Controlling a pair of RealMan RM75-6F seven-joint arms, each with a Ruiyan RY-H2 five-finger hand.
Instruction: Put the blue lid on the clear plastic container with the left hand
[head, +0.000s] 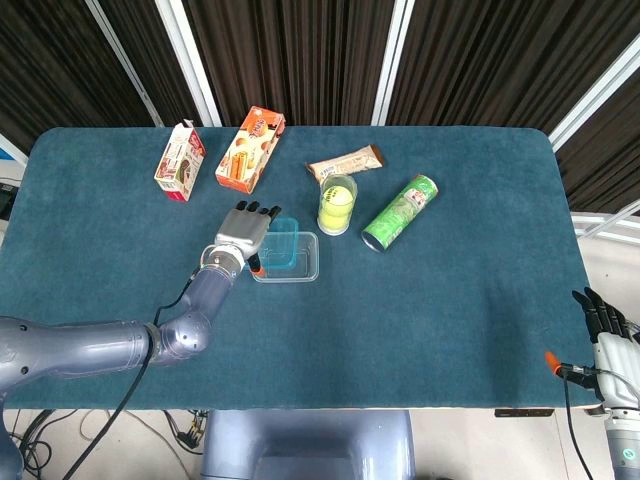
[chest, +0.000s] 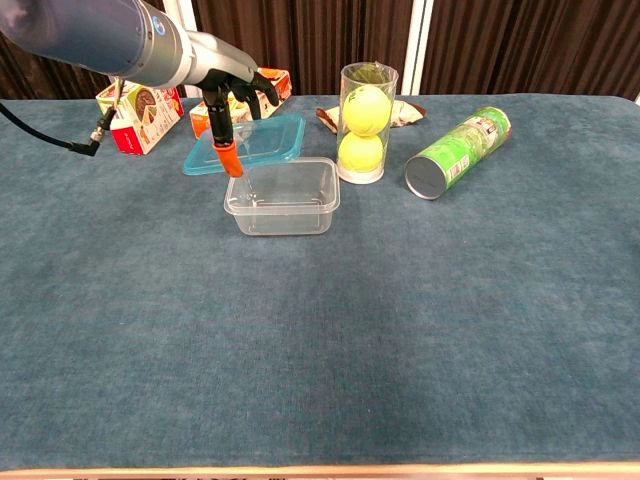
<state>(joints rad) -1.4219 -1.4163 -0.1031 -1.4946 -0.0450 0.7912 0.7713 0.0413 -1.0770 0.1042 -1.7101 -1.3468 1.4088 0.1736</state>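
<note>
My left hand (head: 243, 231) (chest: 232, 100) holds the translucent blue lid (head: 281, 245) (chest: 249, 143) in the air, tilted, just above the left part of the clear plastic container (head: 292, 268) (chest: 283, 196). The container stands open on the blue table near its middle. The lid overlaps the container's left rim in both views; whether they touch I cannot tell. My right hand (head: 606, 335) hangs off the table's front right corner with its fingers spread and nothing in it.
Behind the container stand a clear tube of tennis balls (chest: 365, 122), a green chip can on its side (chest: 457, 151), a snack bar (head: 345, 163), an orange box (head: 251, 150) and a small carton (head: 180, 160).
</note>
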